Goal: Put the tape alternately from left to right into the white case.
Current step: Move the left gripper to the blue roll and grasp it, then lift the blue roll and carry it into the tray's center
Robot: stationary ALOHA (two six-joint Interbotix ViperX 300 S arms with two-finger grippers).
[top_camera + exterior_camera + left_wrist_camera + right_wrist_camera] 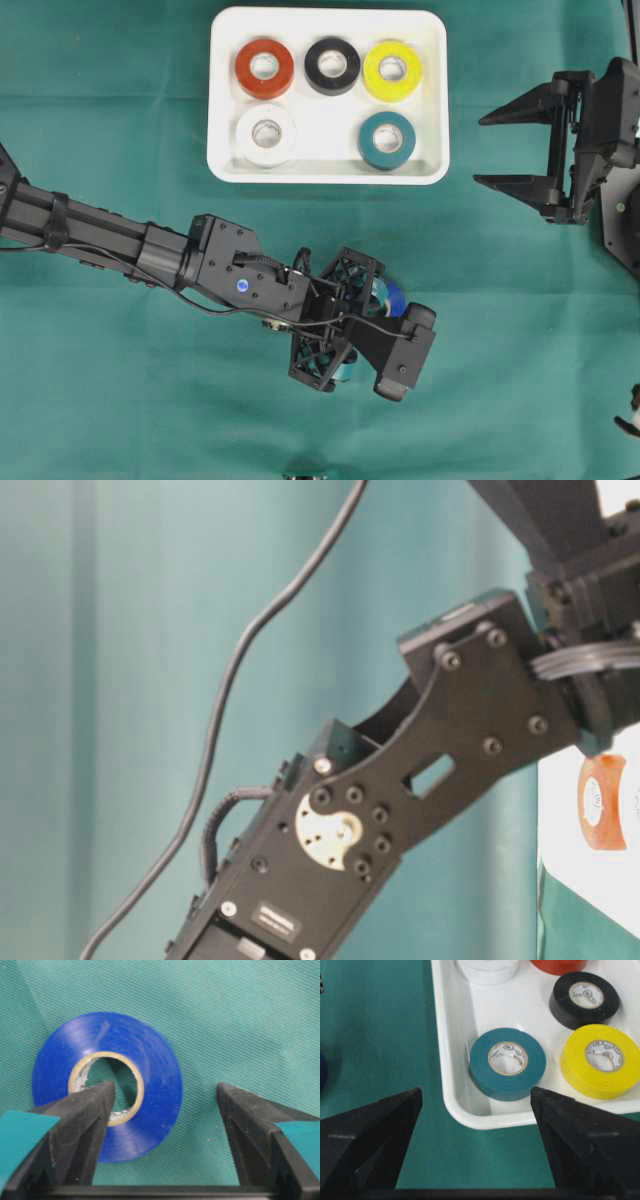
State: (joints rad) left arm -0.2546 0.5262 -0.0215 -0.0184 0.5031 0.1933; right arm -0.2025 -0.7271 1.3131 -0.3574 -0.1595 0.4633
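The left tool (162, 1110) hangs released over the blue tape (106, 1085) on the bench at 6 o'clock of the white case (225, 100), and should shift toward the case to straddle the roll before clenching; the right tool (512, 150) waits released.

Five rolls (265, 68) lie in the tray (225, 160), three along its far edge, two along its near edge; a sixth roll (107, 1085) lies on the cloth (120, 380) nearer.

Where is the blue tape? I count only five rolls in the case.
The blue tape lies on the green cloth below the white case, under the open left gripper.
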